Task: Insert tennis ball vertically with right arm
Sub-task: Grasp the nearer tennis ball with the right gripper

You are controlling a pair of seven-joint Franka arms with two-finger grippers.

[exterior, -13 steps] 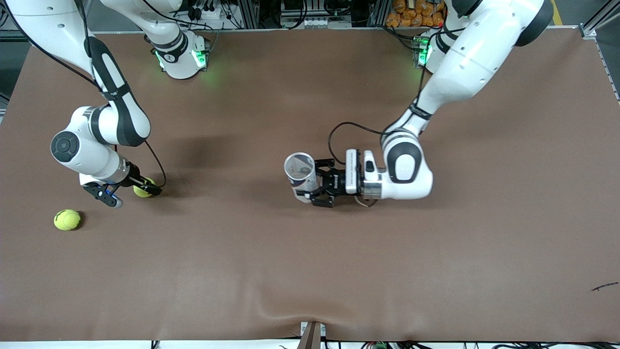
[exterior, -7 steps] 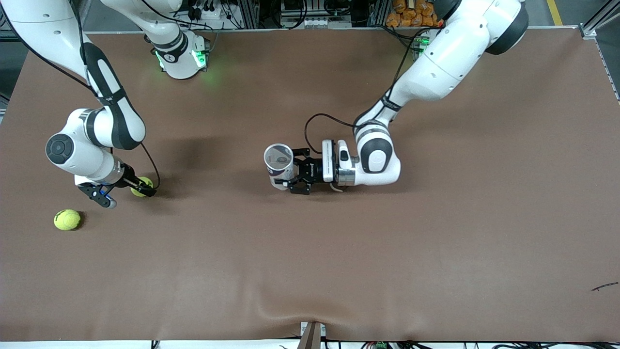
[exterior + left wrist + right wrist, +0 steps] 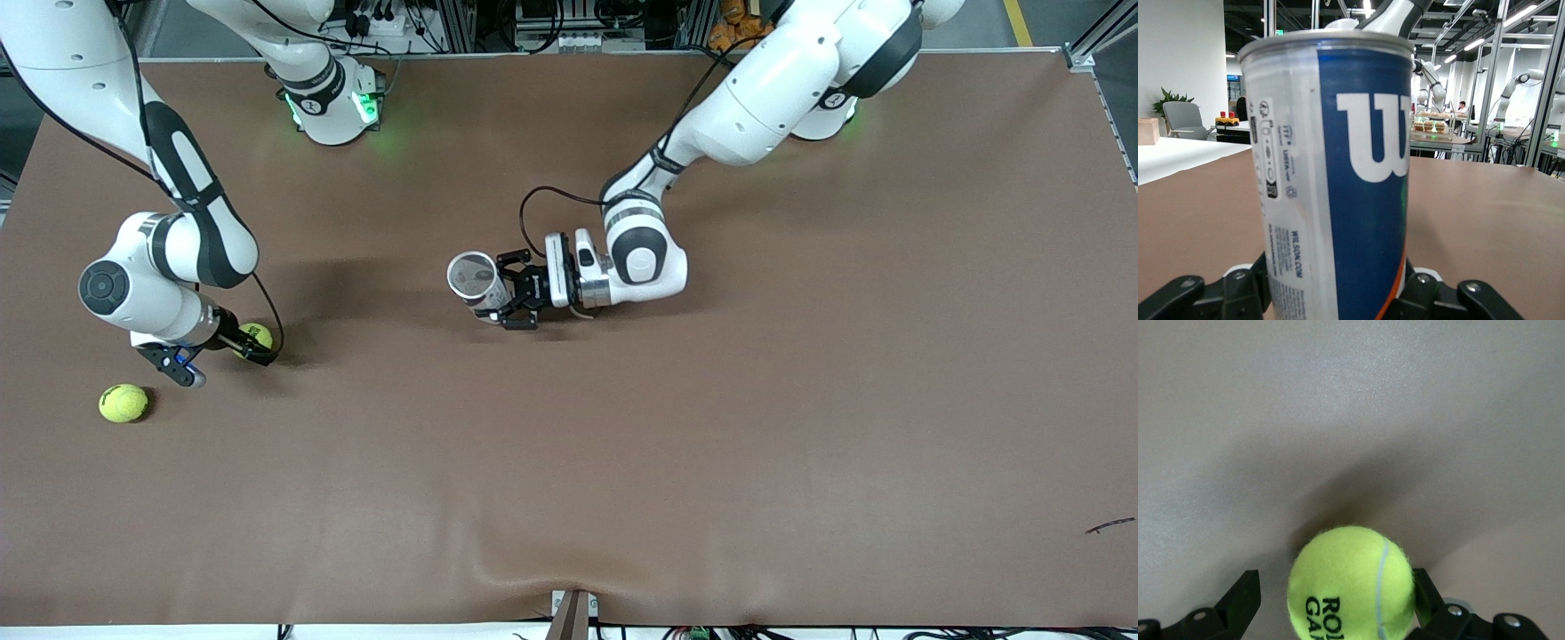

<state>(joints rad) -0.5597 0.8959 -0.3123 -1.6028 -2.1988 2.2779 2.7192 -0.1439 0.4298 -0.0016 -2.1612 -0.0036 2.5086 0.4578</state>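
Ball can [image 3: 473, 277] is held upright above mid-surface, nothing visible inside; left gripper [image 3: 507, 292] fingers [image 3: 1238, 283] are clamping it. Right gripper [image 3: 218, 356] fingers [image 3: 1241, 595] are spread wide, straddling tennis ball [image 3: 1350, 581] on surface [image 3: 622, 444]. Second ball [image 3: 123, 403] is lying nearer the camera.

Tennis ball [image 3: 1350, 583] on brown table [image 3: 1338, 407], between spread fingers [image 3: 1241, 600] of right pincer [image 3: 1331, 603].

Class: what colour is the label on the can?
Blue with white lettering on the can; the left wrist view shows it best.
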